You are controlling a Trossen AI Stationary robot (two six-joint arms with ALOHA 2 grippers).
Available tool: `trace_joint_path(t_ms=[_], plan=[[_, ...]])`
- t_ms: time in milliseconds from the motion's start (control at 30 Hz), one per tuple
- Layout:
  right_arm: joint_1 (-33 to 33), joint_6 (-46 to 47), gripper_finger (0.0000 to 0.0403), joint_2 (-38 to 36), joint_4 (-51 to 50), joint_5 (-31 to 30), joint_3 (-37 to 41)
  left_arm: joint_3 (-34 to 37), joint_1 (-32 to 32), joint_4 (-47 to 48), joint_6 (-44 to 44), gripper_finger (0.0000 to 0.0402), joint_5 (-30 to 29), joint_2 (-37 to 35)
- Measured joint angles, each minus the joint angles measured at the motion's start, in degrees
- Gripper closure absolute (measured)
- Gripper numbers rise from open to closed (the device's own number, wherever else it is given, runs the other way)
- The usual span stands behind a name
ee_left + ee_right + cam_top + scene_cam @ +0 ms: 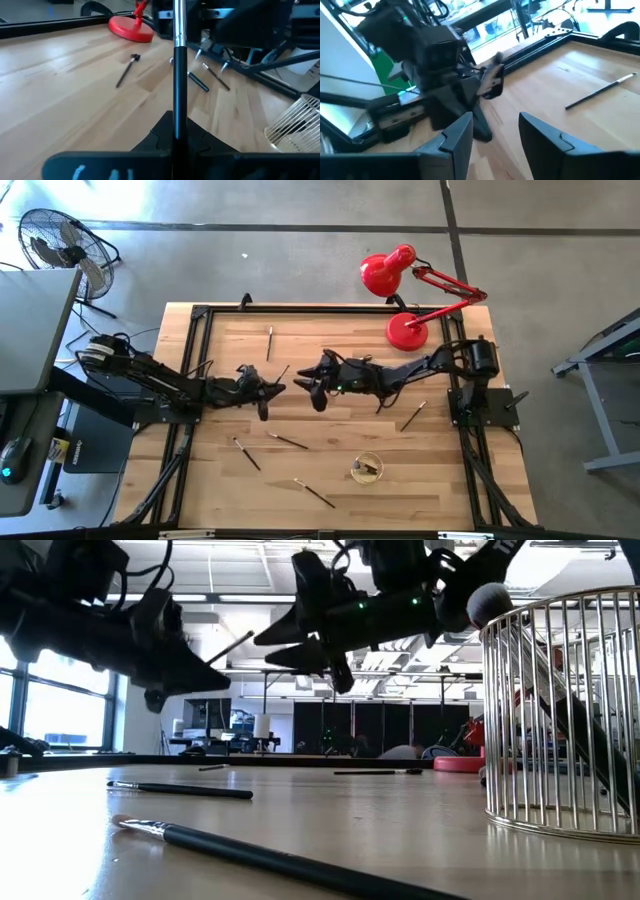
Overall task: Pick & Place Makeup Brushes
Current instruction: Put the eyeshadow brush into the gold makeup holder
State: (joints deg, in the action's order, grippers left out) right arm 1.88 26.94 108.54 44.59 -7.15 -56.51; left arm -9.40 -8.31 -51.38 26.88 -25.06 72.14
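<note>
Two grippers meet mid-table, raised off the wood. Left gripper [272, 389] is pinched on a dark-handled brush [178, 65] w/ silver ferrule; bristle tip cut off in left wrist view. Right gripper [303, 385] faces it, fingers [543, 136] partly open, nothing between them; can't tell if it touches the brush.

Other brushes lie loose on the table [220, 340]: one near the far rail [269, 343], one by the right arm's base [414, 416], three toward the front [287, 441] [247, 454] [314, 493]. Wire basket [366, 469] sits front-right, apparently holding a brush [560, 705], partly hidden behind its wires. Red lamp [406, 330] stands at the far right corner.
</note>
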Motion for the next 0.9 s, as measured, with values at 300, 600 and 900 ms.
trace_joint_path(t_ms=[300, 600, 900], plan=[[0.0, -1.89, 0.0234, 0.06, 3.07, 0.68, -2.07, -4.92, 0.03, 0.62, -3.05, 0.0401, 1.04, 2.0], [-0.03, -4.2, 0.0281, 0.07, 3.71, 1.13, -2.08, -6.35, 0.01, 1.02, -4.01, 0.0401, 3.5, 3.87], [-0.13, -5.56, 0.0388, 0.07, 4.35, 3.76, -2.08, -6.35, 0.03, 1.26, -4.86, 0.0401, 6.65, 3.89]])
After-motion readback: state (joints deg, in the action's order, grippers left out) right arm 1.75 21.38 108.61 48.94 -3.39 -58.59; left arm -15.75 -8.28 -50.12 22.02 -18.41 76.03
